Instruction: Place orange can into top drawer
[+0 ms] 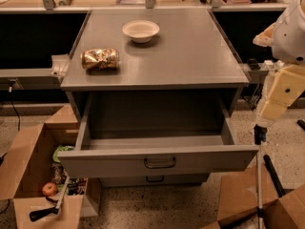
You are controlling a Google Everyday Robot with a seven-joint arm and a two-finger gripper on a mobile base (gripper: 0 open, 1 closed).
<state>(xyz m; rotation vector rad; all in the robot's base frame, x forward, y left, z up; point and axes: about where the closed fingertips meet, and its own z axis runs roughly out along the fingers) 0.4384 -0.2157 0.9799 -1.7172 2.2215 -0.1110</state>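
I see the orange can [100, 59] lying on its side on the desk [190, 56] above the left end of the open top drawer [157, 162], and the end effector [268, 112], seemingly right of that drawer, wide open, could nudge the can rolling off on its long reach.

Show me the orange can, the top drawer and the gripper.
orange can [100, 59]: camera view, dented side.
top drawer [159, 162]: camera view, front panel at handle.
gripper [268, 112]: camera view, pale tip, right of cabinet.
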